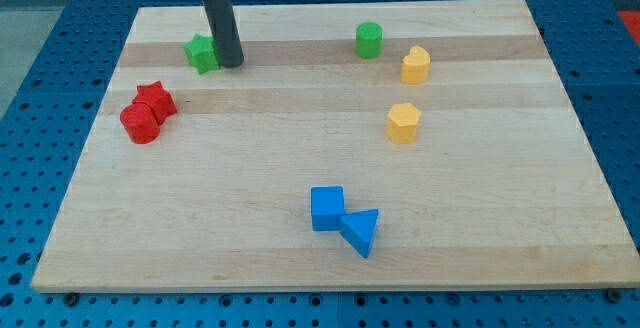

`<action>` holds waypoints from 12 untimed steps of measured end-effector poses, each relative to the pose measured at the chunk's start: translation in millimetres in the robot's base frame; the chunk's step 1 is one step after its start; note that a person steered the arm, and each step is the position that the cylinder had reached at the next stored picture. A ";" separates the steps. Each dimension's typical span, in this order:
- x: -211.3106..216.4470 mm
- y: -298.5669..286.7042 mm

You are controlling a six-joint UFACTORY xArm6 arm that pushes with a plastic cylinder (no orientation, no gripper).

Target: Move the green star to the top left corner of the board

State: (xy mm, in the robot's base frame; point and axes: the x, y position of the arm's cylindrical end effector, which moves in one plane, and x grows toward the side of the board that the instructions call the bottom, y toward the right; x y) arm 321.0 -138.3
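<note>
Camera view shows my tip [231, 64] touching the green star [201, 54] on its right side, near the worktop [300, 148] top-left corner. No jaws exist here. Pushing is underway; next likely needs a further leftward, upward shove.

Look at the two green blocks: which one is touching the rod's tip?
The green star near the view's top left, with my tip against its right side. The green cylinder stands alone, far off toward the view's right.
</note>
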 end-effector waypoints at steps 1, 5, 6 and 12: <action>4.4 -10.3; -1.4 -28.3; -6.3 -25.0; -61.6 -74.6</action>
